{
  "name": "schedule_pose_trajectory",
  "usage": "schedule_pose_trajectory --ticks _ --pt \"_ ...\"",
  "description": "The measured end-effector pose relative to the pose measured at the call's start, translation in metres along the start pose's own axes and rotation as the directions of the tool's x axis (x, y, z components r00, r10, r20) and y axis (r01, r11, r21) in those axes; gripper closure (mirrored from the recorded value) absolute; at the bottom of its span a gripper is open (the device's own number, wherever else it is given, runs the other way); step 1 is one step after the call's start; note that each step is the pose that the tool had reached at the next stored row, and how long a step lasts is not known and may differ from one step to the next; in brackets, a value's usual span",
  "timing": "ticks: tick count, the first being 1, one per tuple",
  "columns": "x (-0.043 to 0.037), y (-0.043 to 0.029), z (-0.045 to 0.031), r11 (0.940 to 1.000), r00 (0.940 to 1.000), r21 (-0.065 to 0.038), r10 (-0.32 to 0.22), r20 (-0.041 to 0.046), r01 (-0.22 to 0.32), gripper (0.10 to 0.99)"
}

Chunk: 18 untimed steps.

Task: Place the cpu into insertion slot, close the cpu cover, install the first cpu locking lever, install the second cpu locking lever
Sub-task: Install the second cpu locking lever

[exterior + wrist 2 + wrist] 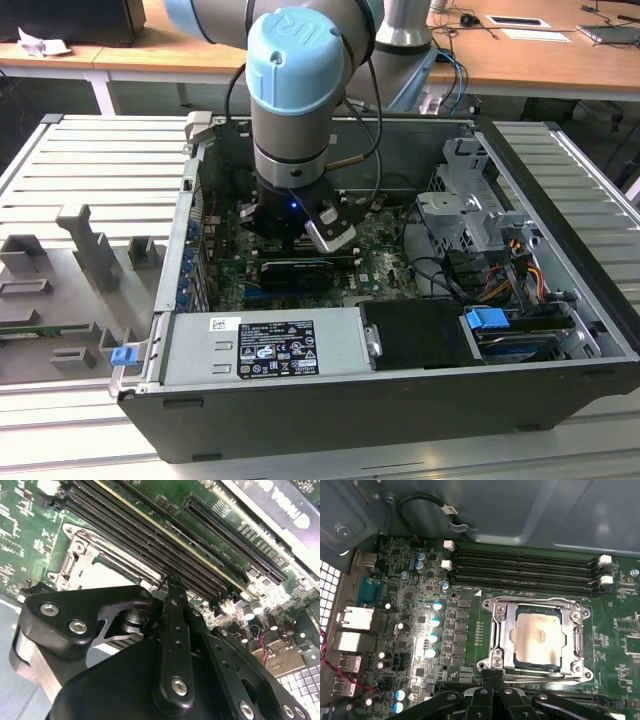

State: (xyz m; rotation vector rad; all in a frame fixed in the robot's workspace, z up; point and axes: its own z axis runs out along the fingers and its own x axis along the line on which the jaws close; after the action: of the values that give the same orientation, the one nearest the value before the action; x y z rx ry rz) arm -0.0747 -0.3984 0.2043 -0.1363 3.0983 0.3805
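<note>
The cpu (pixel 537 637), with its pale metal top, lies flat in the insertion slot (pixel 538 664) on the green motherboard. The silver cpu cover (pixel 503 627) is folded down around it, and the chip shows through its window. A shiny metal lever (pixel 581 640) runs along one side of the socket. My gripper (pixel 492 674) is shut, with its black fingertips pressed together right at the socket's edge by a corner screw; nothing shows between them. In the second wrist view the gripper (pixel 172 586) tip points down beside the cover (pixel 85 562). In the exterior view the gripper (pixel 290 238) hangs inside the open computer case.
Long black memory slots (pixel 520 567) run along the far side of the socket. A black graphics card (pixel 300 272) lies close in front of the arm. The power supply (pixel 270 345), a drive cage (pixel 470 215) with cables and the case walls hem in the board.
</note>
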Motion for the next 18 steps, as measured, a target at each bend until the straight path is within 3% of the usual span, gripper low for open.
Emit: schedule_pose_trajectory --ticks 2,6,8,14,17,18 --pt "0.0058 -0.0004 0.0032 1.0 1.0 -0.005 -0.001 0.0028 0.001 0.98" --pt "0.0063 -0.0008 0.0049 0.9995 1.0 -0.033 0.0 0.006 0.001 0.98" --pt "0.0064 -0.0011 0.0068 0.9991 1.0 -0.041 0.0 0.0069 0.0 0.98" --pt "0.0068 -0.0022 0.0102 0.9991 1.0 -0.042 0.0 0.0068 0.001 0.98" --pt "0.0076 -0.0012 0.0066 0.9991 1.0 -0.043 0.0 0.0073 0.001 0.98" --pt "0.008 -0.0001 0.002 0.9991 1.0 -0.043 0.0 0.0071 0.001 0.98"
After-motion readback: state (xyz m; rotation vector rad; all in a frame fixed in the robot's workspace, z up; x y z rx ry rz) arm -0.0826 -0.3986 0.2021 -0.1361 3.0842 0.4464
